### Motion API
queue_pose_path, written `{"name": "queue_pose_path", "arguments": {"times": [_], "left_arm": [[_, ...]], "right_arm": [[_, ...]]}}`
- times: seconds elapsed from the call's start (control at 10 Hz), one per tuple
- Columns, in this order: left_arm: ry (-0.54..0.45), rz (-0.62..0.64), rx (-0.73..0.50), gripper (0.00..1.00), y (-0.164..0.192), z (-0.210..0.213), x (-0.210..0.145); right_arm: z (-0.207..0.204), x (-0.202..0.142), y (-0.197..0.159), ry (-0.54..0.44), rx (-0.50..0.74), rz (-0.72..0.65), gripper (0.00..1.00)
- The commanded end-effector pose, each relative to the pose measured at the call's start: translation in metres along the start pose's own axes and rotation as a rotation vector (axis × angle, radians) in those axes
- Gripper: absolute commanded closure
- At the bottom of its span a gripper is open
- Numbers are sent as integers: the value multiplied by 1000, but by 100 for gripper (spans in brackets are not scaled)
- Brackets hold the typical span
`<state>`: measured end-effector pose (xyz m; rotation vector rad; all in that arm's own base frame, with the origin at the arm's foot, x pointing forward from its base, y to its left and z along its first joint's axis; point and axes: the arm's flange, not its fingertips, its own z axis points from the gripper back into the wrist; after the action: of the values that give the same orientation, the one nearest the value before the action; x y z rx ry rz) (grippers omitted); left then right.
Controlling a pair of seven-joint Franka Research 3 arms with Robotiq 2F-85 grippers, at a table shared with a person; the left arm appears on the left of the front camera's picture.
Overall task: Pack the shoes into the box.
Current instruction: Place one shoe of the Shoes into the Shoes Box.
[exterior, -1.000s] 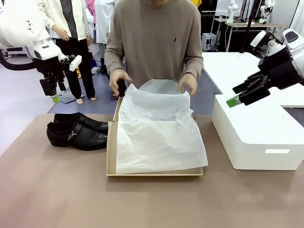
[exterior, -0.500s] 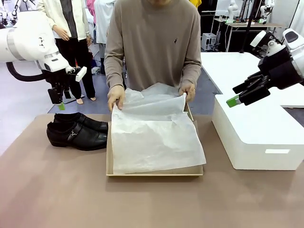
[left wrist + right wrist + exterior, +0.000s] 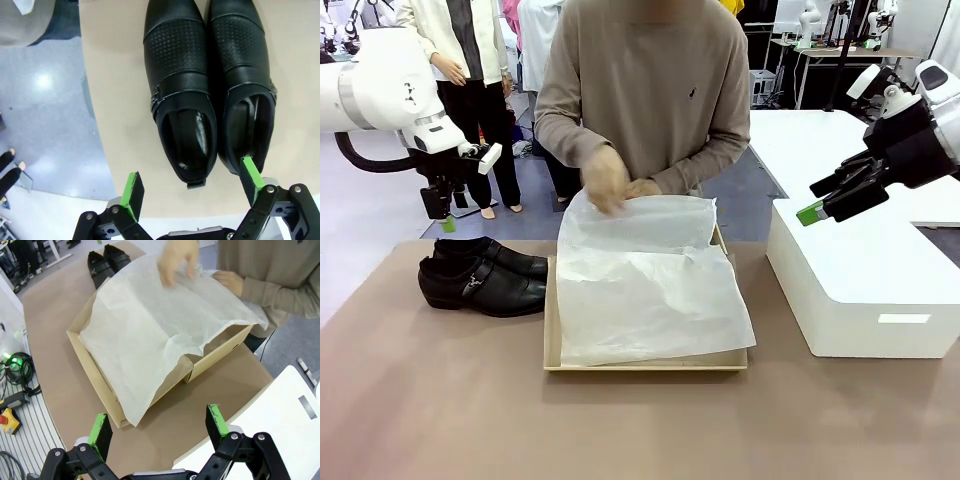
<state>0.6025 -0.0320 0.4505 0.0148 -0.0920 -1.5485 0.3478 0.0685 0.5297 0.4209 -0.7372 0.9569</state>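
Glossy black dress shoes (image 3: pixel 480 275) sit paired on the worktop (image 3: pixel 440 400), just left of the tissue-lined shoebox (image 3: pixel 552 340). The left gripper (image 3: pixel 190 174) hangs above their heels, jaws apart. The right gripper (image 3: pixel 815 200), also apart, waits far right. The leather looks stiff, slick and light, so pinch the heel collar.

A pair of glossy black leather dress shoes (image 3: pixel 485 275) with side straps and small metal buckles stands upright, side by side and touching, toes toward the box, just beside its left wall; the shallow rectangular tan cardboard shoebox (image 3: pixel 551 330) lies open, crumpled white tissue paper (image 3: pixel 650 290) covering its inside.
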Motion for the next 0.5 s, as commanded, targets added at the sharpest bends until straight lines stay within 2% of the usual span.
{"name": "queue_pose_path", "arguments": {"times": [0.0, 0.4], "left_arm": [[-3, 3, -2, 0, -1, -1, 0], [-4, 5, 2, 0, 9, -3, 1]], "right_arm": [[-1, 0, -3, -20, 15, 19, 0], [-1, 0, -3, -20, 15, 19, 0]]}}
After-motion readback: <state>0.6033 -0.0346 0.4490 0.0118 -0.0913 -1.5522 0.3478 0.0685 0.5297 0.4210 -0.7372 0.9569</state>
